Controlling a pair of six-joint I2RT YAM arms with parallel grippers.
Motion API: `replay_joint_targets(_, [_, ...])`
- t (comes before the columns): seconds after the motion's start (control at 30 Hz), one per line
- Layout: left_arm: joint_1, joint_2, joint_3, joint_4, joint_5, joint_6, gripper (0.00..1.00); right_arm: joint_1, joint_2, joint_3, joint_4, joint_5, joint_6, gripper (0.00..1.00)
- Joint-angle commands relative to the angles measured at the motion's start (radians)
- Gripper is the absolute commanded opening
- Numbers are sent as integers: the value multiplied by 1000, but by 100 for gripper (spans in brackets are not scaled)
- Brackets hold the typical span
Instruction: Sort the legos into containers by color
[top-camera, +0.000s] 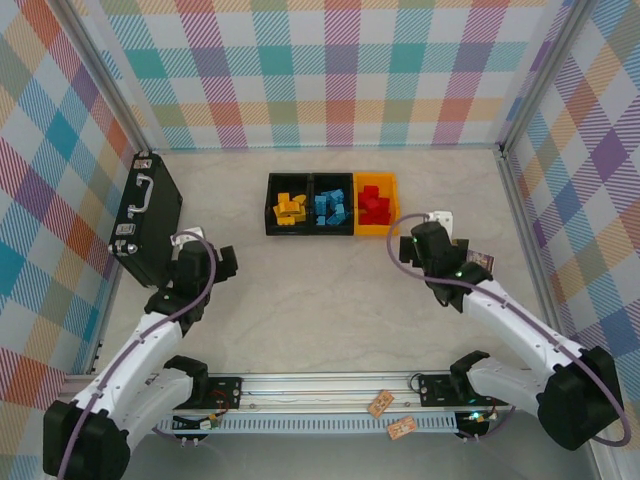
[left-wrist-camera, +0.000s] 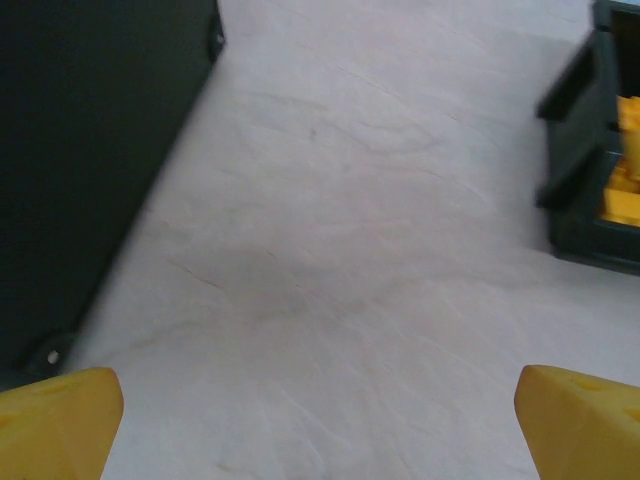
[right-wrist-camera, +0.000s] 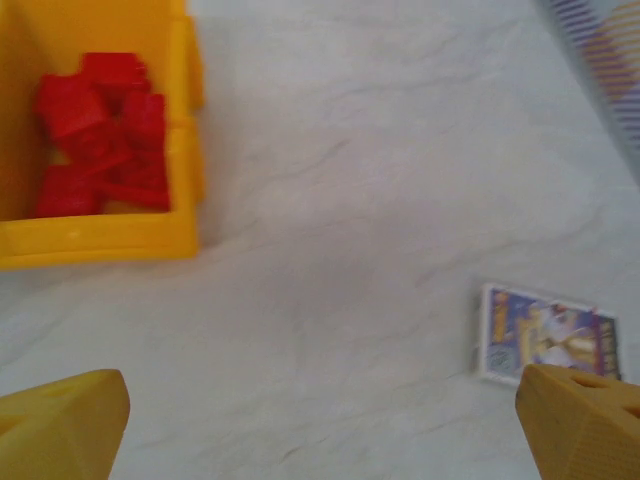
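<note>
Three joined bins (top-camera: 300, 231) at the far side of the table each hold one colour: yellow bricks (top-camera: 289, 208) in the left black one, blue bricks (top-camera: 329, 208) in the middle, red bricks (top-camera: 375, 205) in the orange one. Every brick I can see is binned, so the sorting looks finished, which would explain why the left claw (left-wrist-camera: 318, 415), near the black briefcase (top-camera: 145, 220), and the right claw (right-wrist-camera: 320, 420) hover over bare tabletop, fingers spread wide and holding nothing. A small picture card (right-wrist-camera: 545, 335) lies by the right claw, its print too blurred to read.

White arm links (top-camera: 142, 358), black joints (top-camera: 195, 268), purple cables (top-camera: 212, 278), yellow jaws.
</note>
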Motion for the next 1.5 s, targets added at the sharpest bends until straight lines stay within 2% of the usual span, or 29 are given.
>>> replay_joint_targets(0.0, [67, 103, -43, 357, -18, 126, 100, -57, 8, -124, 423, 155, -204, 99])
replay_joint_targets(0.17, [93, 426, -33, 643, 0, 201, 100, -171, 160, -205, 647, 150, -235, 99])
replay_joint_targets(0.3, [101, 593, -75, 942, 18, 214, 100, -234, 266, -264, 840, 52, -272, 99])
replay_joint_targets(0.37, [104, 665, -77, 1003, 33, 217, 100, -266, 289, -282, 957, -48, -284, 99])
replay_joint_targets(0.43, [123, 715, -107, 1090, 108, 215, 100, -327, 332, -314, 1091, -213, -260, 99])
replay_joint_targets(0.47, [126, 741, -116, 1149, 93, 225, 100, -364, 375, -315, 1125, -301, -237, 99])
replay_joint_targets(0.5, [126, 726, -107, 1096, 107, 219, 100, -390, 438, -309, 1197, -372, -253, 99])
replay_joint_targets(0.57, [130, 730, -104, 1105, 121, 223, 99, -431, 454, -223, 1032, -562, -259, 99])
replay_joint_targets(0.6, [133, 725, -98, 1086, 127, 217, 100, -472, 476, -225, 1030, -630, -234, 99])
replay_joint_targets(0.63, [133, 725, -98, 1078, 128, 215, 99, -481, 498, -256, 1126, -656, -243, 99])
replay_joint_targets(0.7, [133, 728, -92, 1077, 128, 215, 100, -475, 484, -241, 1072, -643, -243, 99])
replay_joint_targets(0.73, [143, 728, -89, 1067, 139, 209, 99, -475, 495, -247, 1108, -643, -242, 99])
replay_joint_targets(1.47, [143, 726, -97, 1080, 142, 211, 99, -476, 487, -242, 1084, -658, -246, 99])
